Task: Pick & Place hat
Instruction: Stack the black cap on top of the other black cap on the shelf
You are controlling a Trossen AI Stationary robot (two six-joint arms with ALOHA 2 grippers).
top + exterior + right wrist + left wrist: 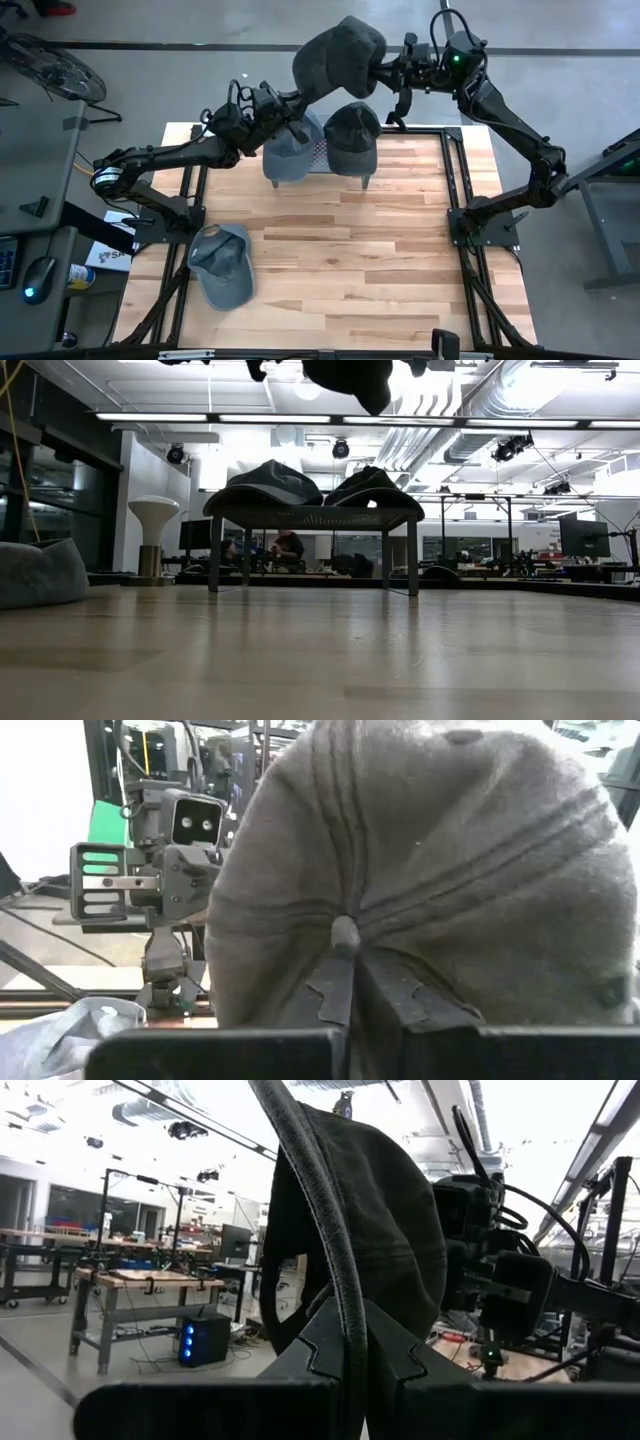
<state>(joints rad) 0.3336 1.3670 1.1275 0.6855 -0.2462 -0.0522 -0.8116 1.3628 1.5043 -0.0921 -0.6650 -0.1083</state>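
Landmark: small mesh-topped stand (322,158), at the far edge of the wooden table (400,270).
Held hat: dark grey cap (340,55), raised above and just behind the stand, clear of everything on it; appears at the top edge of the low view (350,378), well above the stand's top (315,515).
Right gripper (385,70): behind the stand, at the cap's right side; fingers closed tight on the crown, pinching a fold of fabric near the top button (345,932) in the right wrist view.
Left gripper (300,100): just behind the stand's left end, at the cap's lower left; fingers closed to a thin gap around the cap's edge (330,1230), which runs up between them in the left wrist view.
Grip count: 2 grippers on 1 cap, 1 from each side.
On the stand: 2 more caps, a blue-grey cap (290,150) on the left half and a black cap (352,135) on the right half, sitting side by side; touching or not cannot be told.
In front of the stand: 1 light grey cap (222,265) flat on the table, well apart from the stand, toward the near left corner.
Beyond the stand: a seated person (290,550) far off in the low view, between the stand's legs.
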